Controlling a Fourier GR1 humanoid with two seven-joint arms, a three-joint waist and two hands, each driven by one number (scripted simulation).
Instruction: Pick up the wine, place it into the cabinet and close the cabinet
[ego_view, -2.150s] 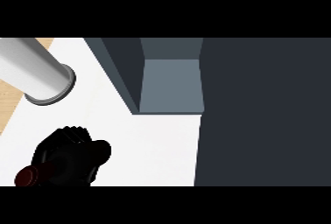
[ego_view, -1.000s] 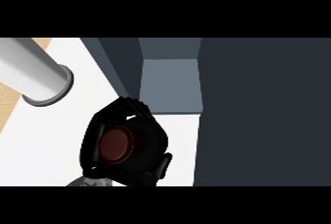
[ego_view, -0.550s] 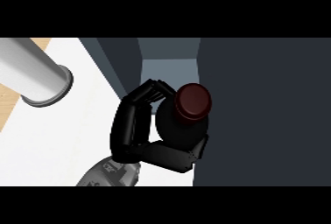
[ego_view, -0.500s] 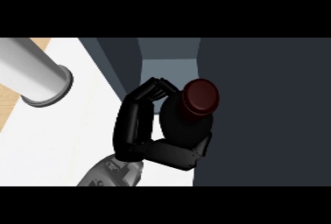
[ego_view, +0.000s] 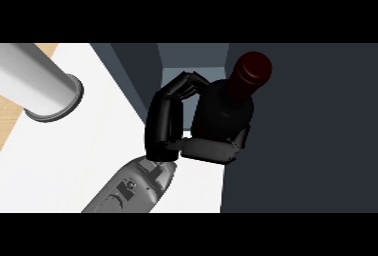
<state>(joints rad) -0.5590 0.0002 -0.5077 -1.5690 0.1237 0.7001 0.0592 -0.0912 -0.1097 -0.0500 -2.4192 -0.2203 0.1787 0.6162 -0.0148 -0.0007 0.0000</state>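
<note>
Now, left hand (ego_view: 209, 149) gripping wine (ego_view: 230, 107), by cabinet (ego_view: 310, 125)

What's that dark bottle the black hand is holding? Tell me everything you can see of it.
The wine bottle is dark, almost black, with a deep red cap end at its narrow neck. It tilts, neck toward the upper right, over the grey cabinet's opening. The hand curls round its body, hiding part of it; nothing else visibly touches it.

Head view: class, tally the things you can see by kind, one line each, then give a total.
Wine bottle: 1
Cabinet: 1
Grey cylinder: 1
Hand: 1
Counter: 1
Total: 5
</note>
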